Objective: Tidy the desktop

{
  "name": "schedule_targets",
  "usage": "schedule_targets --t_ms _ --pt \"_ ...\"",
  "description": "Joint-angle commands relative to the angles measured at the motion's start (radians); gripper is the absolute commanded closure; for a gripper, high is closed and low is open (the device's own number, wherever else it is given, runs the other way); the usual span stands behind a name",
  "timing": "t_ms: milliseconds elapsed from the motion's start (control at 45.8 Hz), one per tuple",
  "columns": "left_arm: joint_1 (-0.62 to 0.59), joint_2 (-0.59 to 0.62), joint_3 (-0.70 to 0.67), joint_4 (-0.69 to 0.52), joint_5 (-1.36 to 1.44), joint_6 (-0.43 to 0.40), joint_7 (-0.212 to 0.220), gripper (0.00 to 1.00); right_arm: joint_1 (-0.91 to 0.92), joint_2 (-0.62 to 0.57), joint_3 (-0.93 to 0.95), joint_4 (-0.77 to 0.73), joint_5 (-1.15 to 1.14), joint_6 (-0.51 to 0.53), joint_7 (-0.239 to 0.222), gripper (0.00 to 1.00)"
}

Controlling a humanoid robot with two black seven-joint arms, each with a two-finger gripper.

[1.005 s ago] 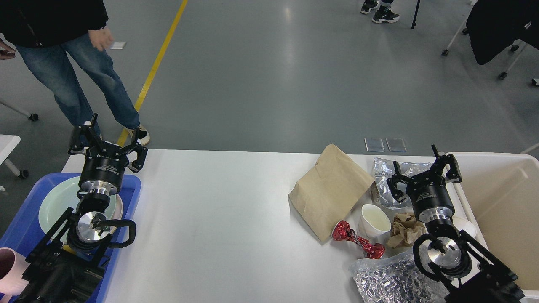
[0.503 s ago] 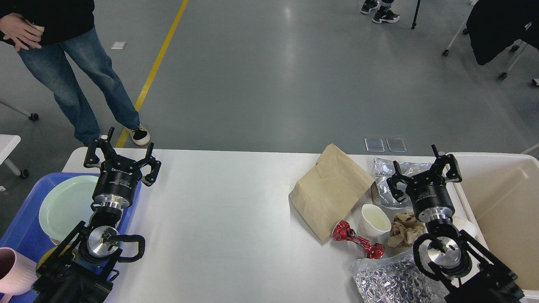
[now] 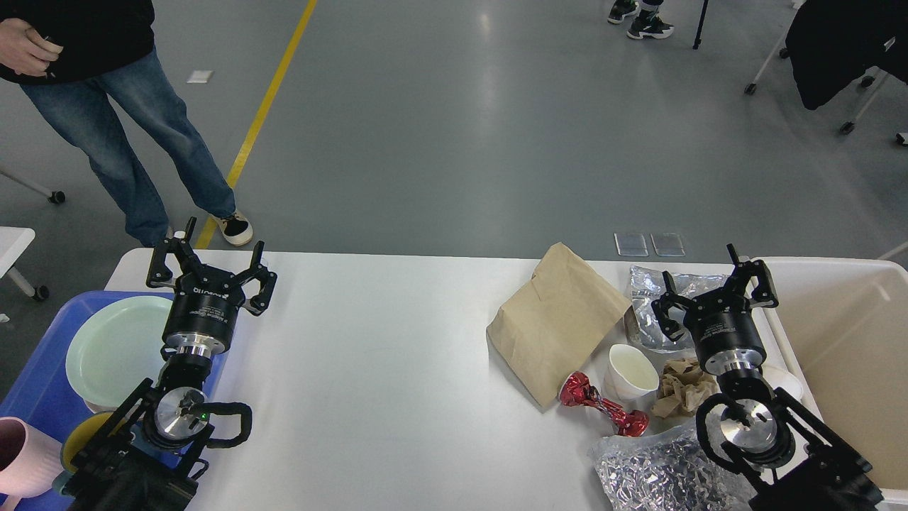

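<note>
The white desktop (image 3: 369, 369) spans the view. My left gripper (image 3: 211, 264) stands open and empty over its far left corner, beside the blue tray (image 3: 39, 369). My right gripper (image 3: 713, 285) is open and empty above a silver foil bag (image 3: 656, 291). Litter lies at the right: a brown paper bag (image 3: 557, 323), a white cup (image 3: 631, 372), a red crumpled wrapper (image 3: 601, 411), a crumpled brown paper (image 3: 684, 397) and a shiny silver bag (image 3: 656, 472).
The blue tray holds a pale green plate (image 3: 117, 351), a pink cup (image 3: 25, 454) and a yellow item (image 3: 81, 433). A cream bin (image 3: 851, 355) stands at the right edge. A person (image 3: 106, 106) stands beyond the far left corner.
My left arm has swung right, carrying its open gripper off the tray's plate to the desktop's left corner. The right arm has not moved. The person shifted slightly.
</note>
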Motion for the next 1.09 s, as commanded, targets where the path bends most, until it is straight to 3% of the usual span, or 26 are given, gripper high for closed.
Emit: schedule_targets --t_ms 0,1071 --pt "0.000 0.002 0.001 0.001 -0.002 0.000 0.002 0.04 0.000 0.000 0.000 0.000 0.000 0.000 0.000 0.00" --pt "0.000 0.002 0.001 0.001 0.000 0.000 0.002 0.04 0.000 0.000 0.000 0.001 0.000 0.000 0.000 0.00"
